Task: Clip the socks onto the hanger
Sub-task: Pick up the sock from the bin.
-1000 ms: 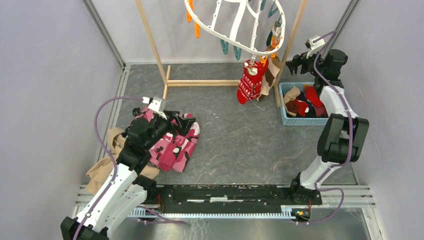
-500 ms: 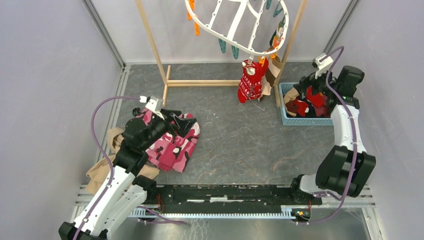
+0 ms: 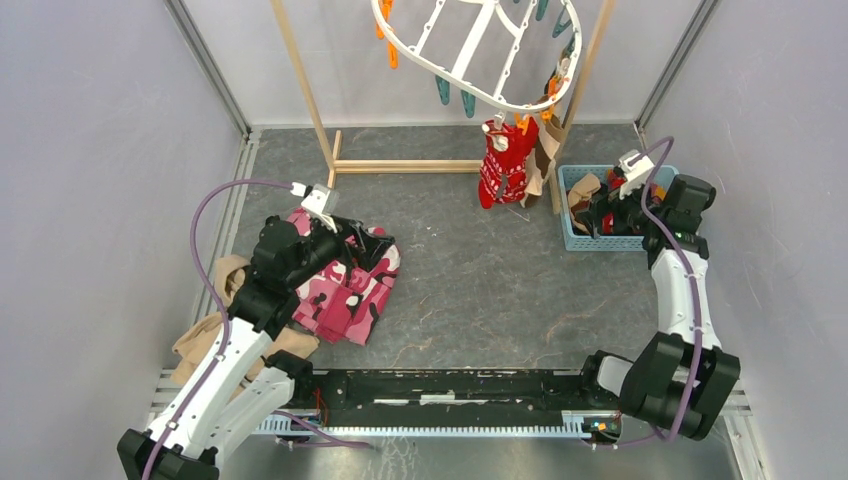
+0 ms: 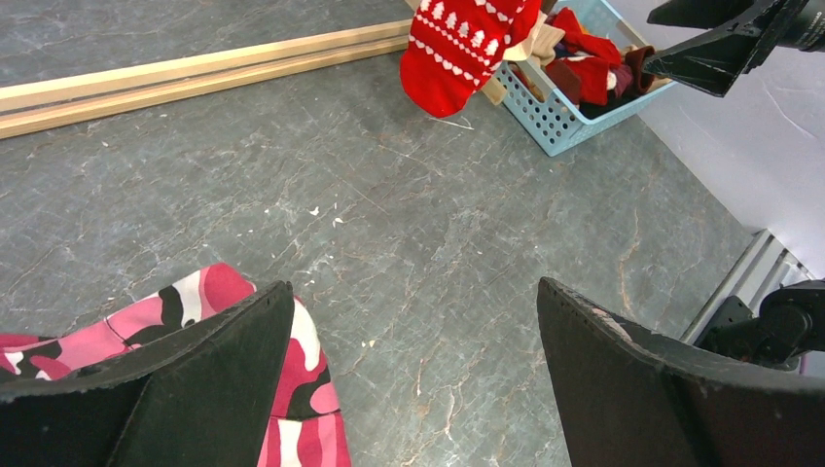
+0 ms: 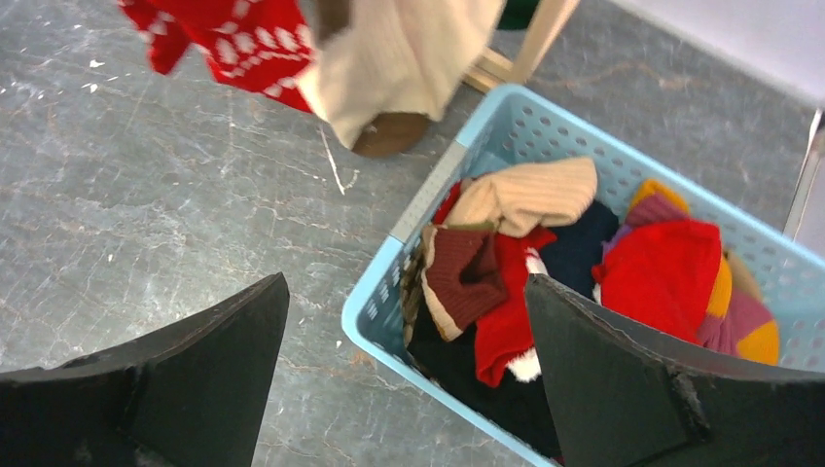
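The white oval hanger (image 3: 468, 55) hangs at the top of the top view, with orange and teal clips dangling. A red sock with a white pattern (image 3: 503, 165) (image 4: 457, 44) (image 5: 229, 34) hangs clipped from it, and a tan sock (image 3: 540, 165) (image 5: 404, 49) hangs just behind. More socks (image 5: 662, 263) in red, maroon, navy and tan lie piled in the blue basket (image 5: 389, 253) (image 3: 575, 240) (image 4: 559, 122). My right gripper (image 3: 600, 215) (image 5: 406, 280) hovers open over the basket's near left rim, holding nothing. Open and holding nothing too, my left gripper (image 3: 350, 232) (image 4: 414, 283) hangs above the floor.
A pink camouflage cloth (image 3: 345, 290) (image 4: 214, 302) lies under the left gripper, and a tan cloth (image 3: 215, 330) sits by the left wall. The wooden rack (image 3: 400, 166) carrying the hanger stands at the back, one post beside the basket.
My right arm has swung down from beside the hanger to above the basket, its jaws spreading wider. The left arm has barely shifted.
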